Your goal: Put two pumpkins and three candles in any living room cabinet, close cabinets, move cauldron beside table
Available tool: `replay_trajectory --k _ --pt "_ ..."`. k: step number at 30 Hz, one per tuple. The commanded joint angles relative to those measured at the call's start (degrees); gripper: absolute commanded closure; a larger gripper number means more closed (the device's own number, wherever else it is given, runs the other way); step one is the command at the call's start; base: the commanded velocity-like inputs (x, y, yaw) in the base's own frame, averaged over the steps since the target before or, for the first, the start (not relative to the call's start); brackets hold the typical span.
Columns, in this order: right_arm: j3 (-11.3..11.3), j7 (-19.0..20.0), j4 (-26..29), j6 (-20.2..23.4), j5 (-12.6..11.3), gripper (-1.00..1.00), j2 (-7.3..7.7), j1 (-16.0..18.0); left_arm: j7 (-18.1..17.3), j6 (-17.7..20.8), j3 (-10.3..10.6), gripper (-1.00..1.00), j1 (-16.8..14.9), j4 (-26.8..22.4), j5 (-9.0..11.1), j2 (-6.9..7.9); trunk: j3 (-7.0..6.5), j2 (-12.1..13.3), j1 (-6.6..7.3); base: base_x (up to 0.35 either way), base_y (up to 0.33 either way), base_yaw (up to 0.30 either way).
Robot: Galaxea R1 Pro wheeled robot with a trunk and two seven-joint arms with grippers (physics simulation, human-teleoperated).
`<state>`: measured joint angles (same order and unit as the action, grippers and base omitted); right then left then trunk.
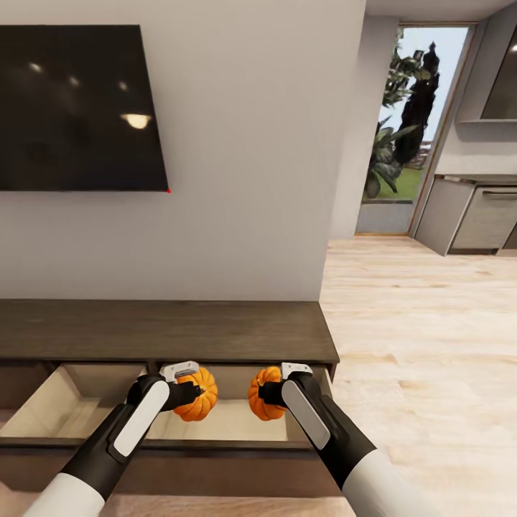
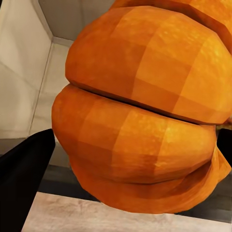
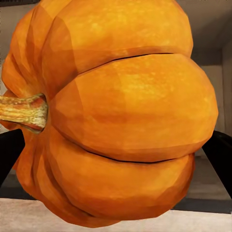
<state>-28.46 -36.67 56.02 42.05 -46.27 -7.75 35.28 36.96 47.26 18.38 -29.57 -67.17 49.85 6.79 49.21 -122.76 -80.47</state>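
You get bright, even renders; daylight enters through the glass door (image 1: 409, 122). Ceiling lamps glare on the dark TV screen (image 1: 79, 108). Soft shadows inside the drawer (image 1: 64, 402). Wrist close-ups look faceted, slightly soft.

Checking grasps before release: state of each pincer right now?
Left pincer: shut on the left pumpkin, held over the open cabinet drawer.
Right pincer: shut on the right pumpkin, over the same drawer.

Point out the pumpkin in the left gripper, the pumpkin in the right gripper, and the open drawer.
Left pumpkin (image 1: 198, 404), head view, on its ribbed side.
Right pumpkin (image 1: 260, 391), head view, on its ribbed side.
Open drawer (image 1: 64, 395), head view, on its pale inner floor.
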Motion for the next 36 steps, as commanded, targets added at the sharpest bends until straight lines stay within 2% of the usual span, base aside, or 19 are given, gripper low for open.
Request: replay_trajectory --k 1,36 --pt "-0.1 -0.6 0.1 0.0 -0.5 1.0 0.02 0.1 0.7 0.0 0.2 1.0 -0.1 -0.1 0.5 0.06 0.06 0.0 0.0 0.158 0.0 0.0" --pt "0.0 -0.8 0.1 0.1 -0.8 1.0 0.1 0.1 0.7 0.0 0.0 1.0 -0.1 -0.1 0.5 -0.06 0.06 0.0 0.0 0.026 0.0 0.0"
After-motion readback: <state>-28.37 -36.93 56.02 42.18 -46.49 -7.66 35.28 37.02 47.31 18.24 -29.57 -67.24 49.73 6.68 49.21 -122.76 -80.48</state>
